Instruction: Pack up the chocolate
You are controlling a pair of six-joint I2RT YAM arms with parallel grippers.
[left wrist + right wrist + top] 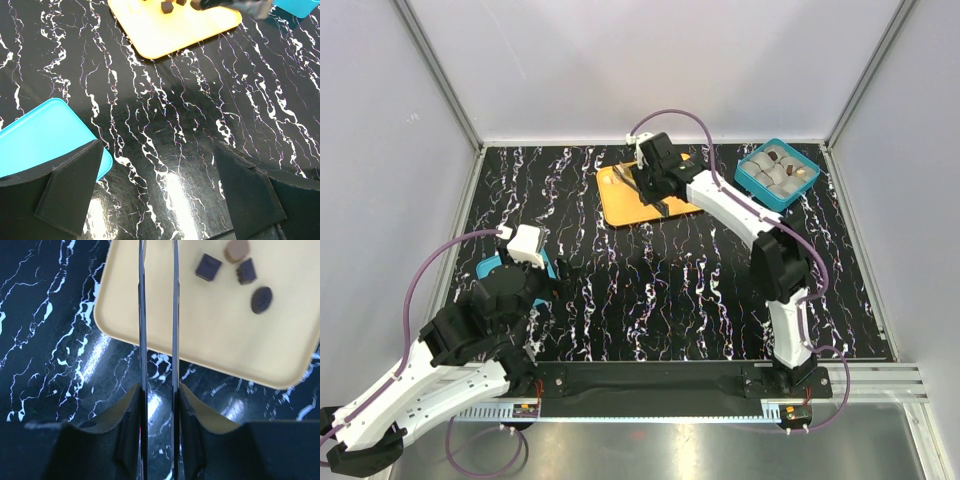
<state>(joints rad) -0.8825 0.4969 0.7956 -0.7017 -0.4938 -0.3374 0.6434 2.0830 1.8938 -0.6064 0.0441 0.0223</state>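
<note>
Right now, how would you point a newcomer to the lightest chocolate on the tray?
Find the flat orange tray on the black marbled table; on it lies a loose cluster of four chocolates. The one meant is the round piece sitting between the two squares. It alone is light brown; the squares and the oval are dark.

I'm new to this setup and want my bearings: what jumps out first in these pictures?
The bright orange tray at the middle back of the black marbled table stands out, the right gripper holding metal tweezers over it beside four chocolates. At the back right stands a teal box of grey cups; near left, the left gripper hangs open by a flat teal lid.
</note>
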